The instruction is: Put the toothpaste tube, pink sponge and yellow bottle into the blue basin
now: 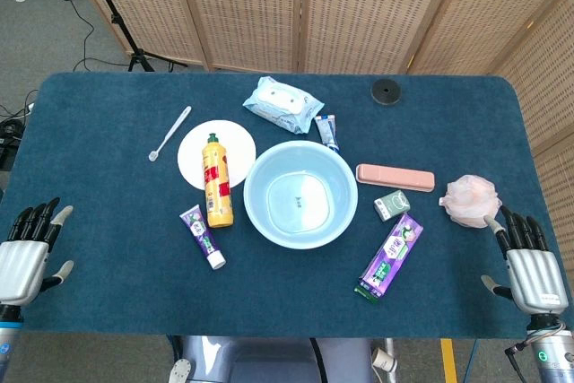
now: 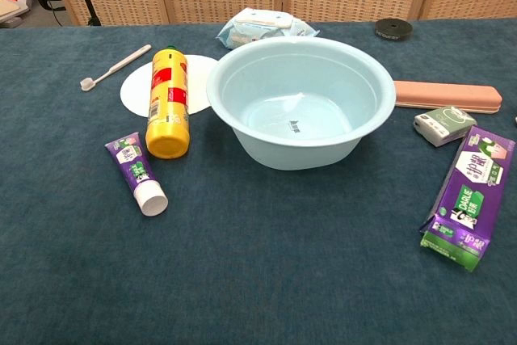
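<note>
Left robot hand [image 1: 27,253] rests released at the surface [image 1: 108,311] edge. Toothpaste [image 1: 203,237] and bottle [image 1: 216,192] lie left of the basin [image 1: 260,213]. The sponge [image 1: 471,200] sits far right, fingertips of the released right robot hand [image 1: 529,266] beside it.

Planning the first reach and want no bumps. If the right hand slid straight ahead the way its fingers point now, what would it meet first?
Most likely the pink sponge. The right hand points up and slightly left in the head view, and the sponge lies just past its fingertips. Depth is unclear, so it might only graze the sponge's edge.
</note>
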